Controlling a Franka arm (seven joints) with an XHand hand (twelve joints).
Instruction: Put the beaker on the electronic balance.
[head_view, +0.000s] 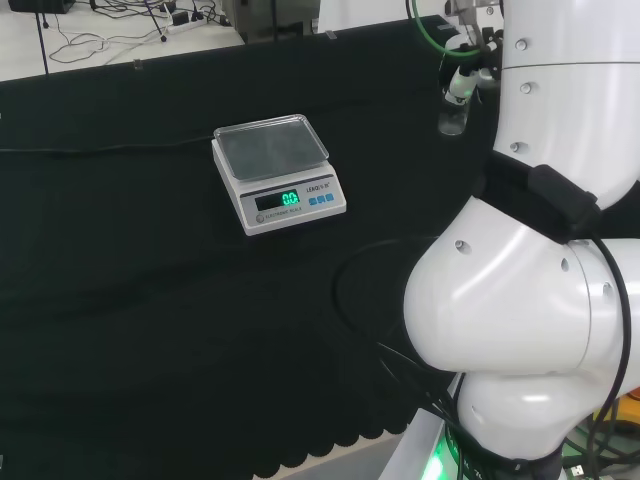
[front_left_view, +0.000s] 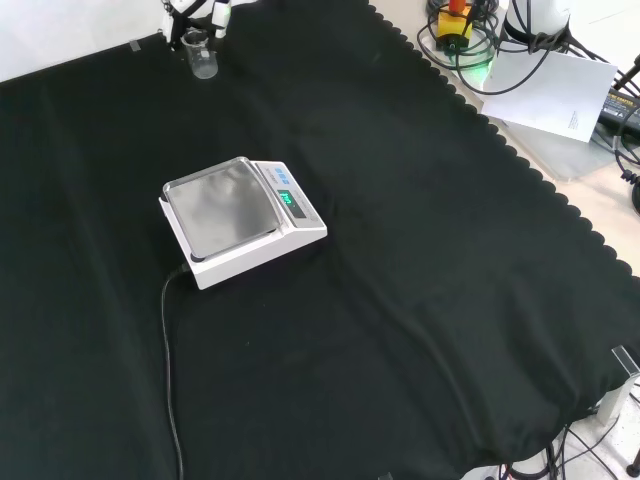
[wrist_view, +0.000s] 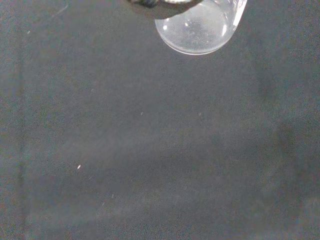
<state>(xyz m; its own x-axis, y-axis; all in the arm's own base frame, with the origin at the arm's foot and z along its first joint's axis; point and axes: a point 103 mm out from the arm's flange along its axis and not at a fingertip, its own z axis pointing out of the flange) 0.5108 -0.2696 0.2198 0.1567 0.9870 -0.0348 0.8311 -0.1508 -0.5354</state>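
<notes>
A small clear glass beaker (front_left_view: 202, 62) is at the far edge of the black cloth in the front view, upright. The black and white hand (front_left_view: 196, 14) comes down over it, with fingers (front_left_view: 220, 17) on either side of its rim. In the head view the beaker (head_view: 452, 118) is just under the hand (head_view: 462, 78), beside the arm's white link. The wrist view has the beaker's round base (wrist_view: 199, 29) close up over the cloth. I cannot tell whether it rests on the cloth or is off it. The white electronic balance (head_view: 278, 172), its steel pan (front_left_view: 218, 205) bare, stands mid-cloth, well apart from the hand.
The balance's black cable (front_left_view: 167, 340) trails from it across the cloth toward the front edge in the front view. The arm's big white links (head_view: 540, 280) take up the right of the head view. Cables and a paper sheet (front_left_view: 545, 85) lie off the cloth's scalloped edge.
</notes>
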